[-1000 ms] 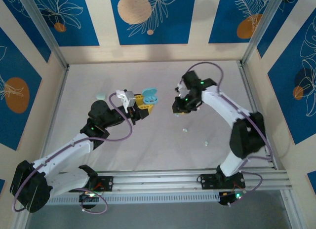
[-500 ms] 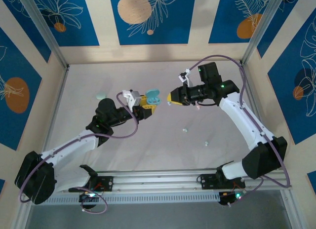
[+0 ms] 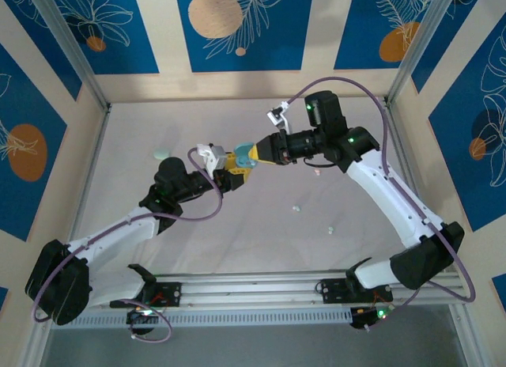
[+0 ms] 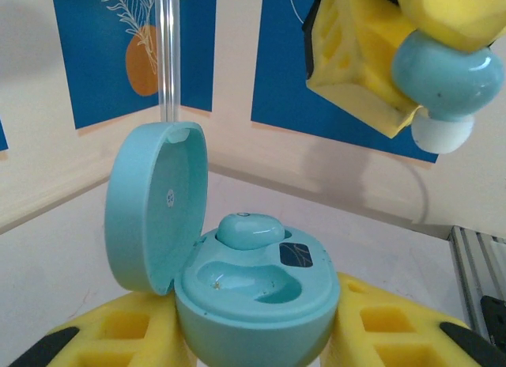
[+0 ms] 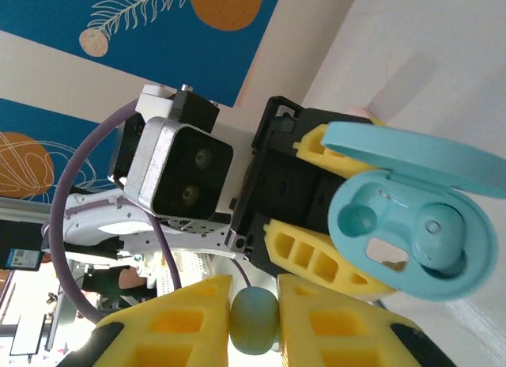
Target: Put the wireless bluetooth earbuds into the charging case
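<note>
My left gripper point(image 3: 234, 168) is shut on an open teal charging case point(image 3: 244, 152), held off the table near the middle. In the left wrist view its lid point(image 4: 154, 209) stands up at the left. One teal earbud point(image 4: 249, 230) sits in the far socket, and the near socket point(image 4: 251, 284) is empty. My right gripper point(image 3: 258, 154) is shut on a pale blue earbud point(image 5: 254, 326) with a white tip point(image 4: 443, 134). That earbud hangs just above and to the right of the case point(image 5: 411, 213).
Three loose earbuds point(image 3: 296, 209) point(image 3: 329, 228) lie on the white table right of centre. A pale mint case point(image 3: 161, 155) rests at the left by the wall. Aluminium rails point(image 3: 316, 286) run along the near edge.
The right arm has swung left and stretched out, carrying its earbud from right of centre up to the open case. The left arm shifted slightly right, still holding the case.
</note>
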